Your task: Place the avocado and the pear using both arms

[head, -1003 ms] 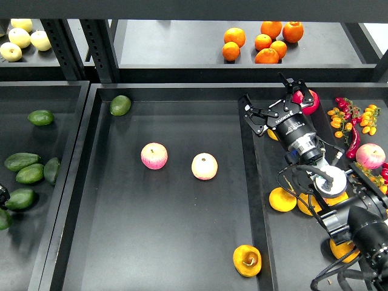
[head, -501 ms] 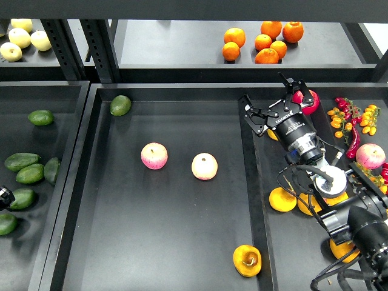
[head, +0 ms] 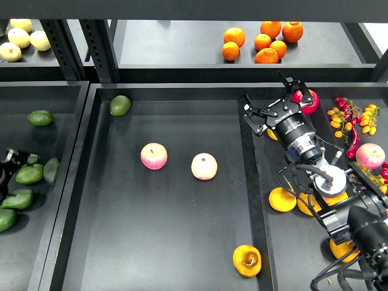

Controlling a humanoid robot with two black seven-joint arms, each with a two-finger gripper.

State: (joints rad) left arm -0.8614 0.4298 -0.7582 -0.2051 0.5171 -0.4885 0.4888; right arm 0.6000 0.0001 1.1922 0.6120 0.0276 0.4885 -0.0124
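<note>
Several dark green avocados lie in the left tray. My left gripper comes in at the left edge as a small dark shape right over them. It covers one avocado, and its fingers cannot be told apart. The orange-yellow pear with a brown dimple lies at the front right of the middle tray. My right gripper is open and empty above the divider between the middle and right trays, far behind the pear.
A lighter, rounder avocado and two pink-and-yellow apples lie in the middle tray. The right tray holds more orange pears, a red fruit and cherry tomatoes. Oranges and pale yellow fruit sit on the back shelf.
My left gripper has risen from the lower left edge to over the avocados and now covers one that showed before. The right arm has not moved.
</note>
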